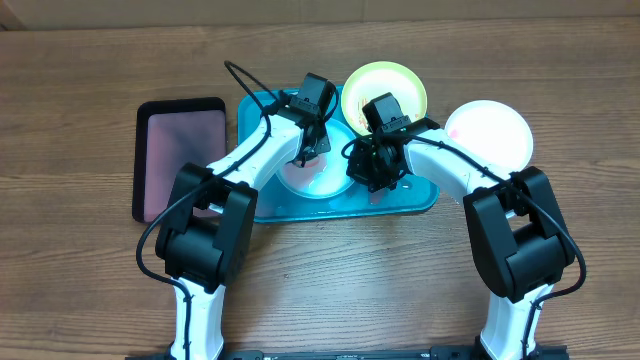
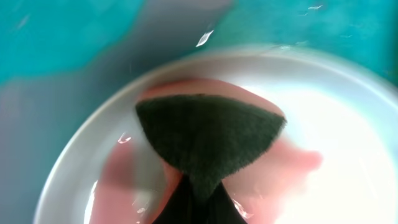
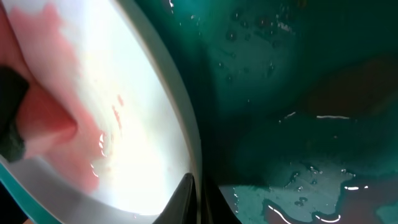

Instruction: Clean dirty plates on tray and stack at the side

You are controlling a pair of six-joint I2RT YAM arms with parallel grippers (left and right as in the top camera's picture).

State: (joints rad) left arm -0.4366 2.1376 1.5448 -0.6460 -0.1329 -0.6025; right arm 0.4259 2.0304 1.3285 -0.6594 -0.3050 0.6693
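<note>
Gripping dark sponge (image 2: 208, 140) tight in L pincer (image 1: 305, 155), pressed on pink smear (image 2: 292, 168) of pale plate (image 2: 348, 124) right under it. Pinching same plate's rim w/ R pincer (image 3: 198, 202). Sitting in turquoise tray (image 1: 412, 200), below both pincers. Past R pincer, over tray's far rim: yellow-green plate (image 1: 385, 85). Out to its R: white plate (image 1: 490, 135).

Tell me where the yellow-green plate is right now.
In the overhead view the yellow-green plate lies at the far rim of the tray, up and left of the white plate, partly hidden by the right arm.
</note>
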